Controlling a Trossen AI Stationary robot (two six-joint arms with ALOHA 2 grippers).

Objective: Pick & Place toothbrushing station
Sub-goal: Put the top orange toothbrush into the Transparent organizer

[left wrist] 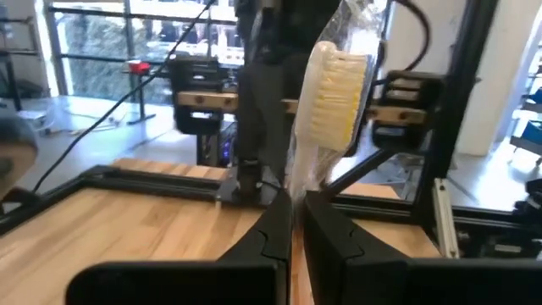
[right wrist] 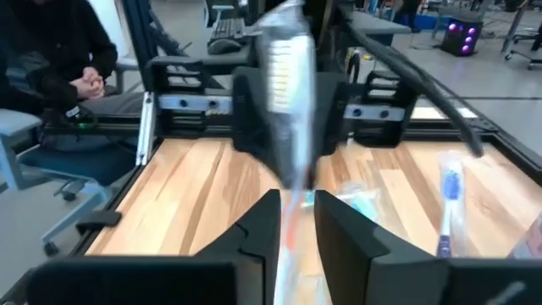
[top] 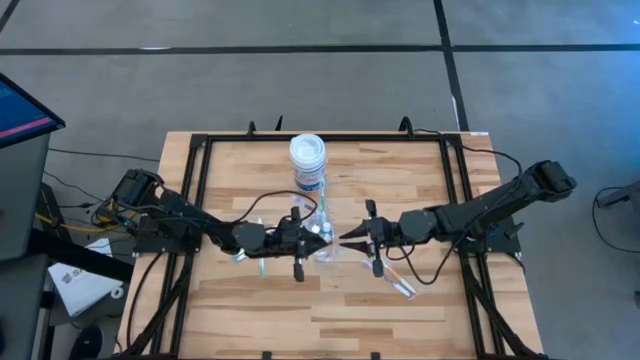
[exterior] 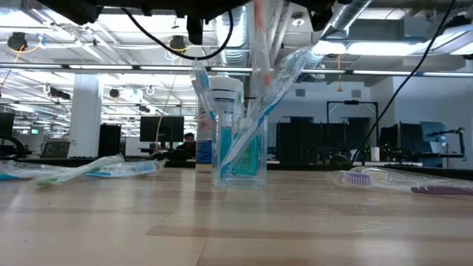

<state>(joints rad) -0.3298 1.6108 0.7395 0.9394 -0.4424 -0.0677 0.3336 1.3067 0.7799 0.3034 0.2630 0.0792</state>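
- Clear plastic, the cup (exterior: 240, 151) stands upright near the middle of the table (top: 250, 310), just in front of the white jar (top: 308, 162), which sits toward the back edge; wrapped toothbrushes (exterior: 277, 81) already lean in the cup, bristle ends up.
- Left gripper (top: 300, 243) hovers just left of the cup, its fingers pinched tight on a wrapped toothbrush with pale bristles (left wrist: 332, 97) that stands up out of them; a slack film wrapper could slip through that pinch, letting the brush twist or drop short of the cup.
- Right gripper (top: 362, 238) sits just right of the cup with a wrapped brush (right wrist: 290, 102) between its fingers, which stand a little apart; whether it grips or is letting go I cannot tell; if the brush is freed off-centre it could fall outside the rim or lever against the leaning brushes.
- Both grippers crowd the cup from either side; a nudge from either could tip the light cup and spill its load.
- Loose brushes lie left (exterior: 89, 170) and toward the right edge (exterior: 399, 179); the cables could snag on them.
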